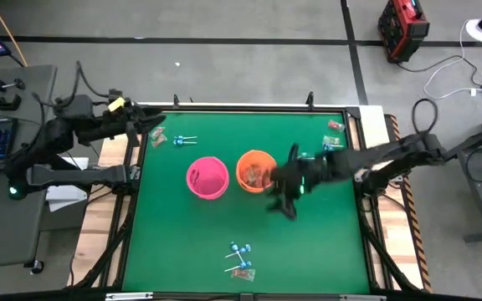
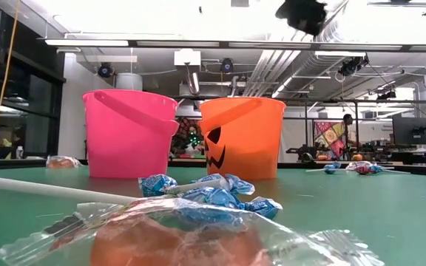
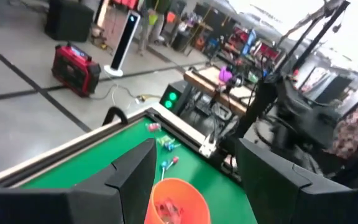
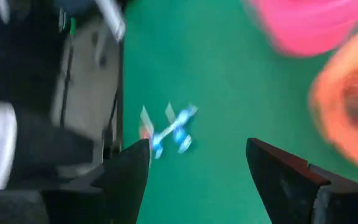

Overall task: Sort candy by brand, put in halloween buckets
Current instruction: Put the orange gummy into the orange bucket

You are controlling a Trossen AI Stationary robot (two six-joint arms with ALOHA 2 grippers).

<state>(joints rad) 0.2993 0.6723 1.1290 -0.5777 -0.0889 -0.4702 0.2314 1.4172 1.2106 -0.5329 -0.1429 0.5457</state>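
Red-and-clear wrapped candy [image 2: 176, 236] nearest, no legible brand; right gripper [image 4: 194, 165] spread, empty, beside orange bucket [image 1: 255, 170].

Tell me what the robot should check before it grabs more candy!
1. Is the right gripper open and empty? Ok: its fingers are apart with nothing between them.
2. Where is it? Ok: over the green table, right beside the orange bucket.
3. Are both buckets standing up? Ok: the pink bucket and the orange one stand upright side by side.
4. Is candy left to sort? Ok: blue lollipops and a red wrapped piece lie near the front edge, more near the back corners.
5. Is the left gripper out of the way? Ok: it waits open at the table's left back corner.
6. Is the pink bucket filled? No: it is empty.
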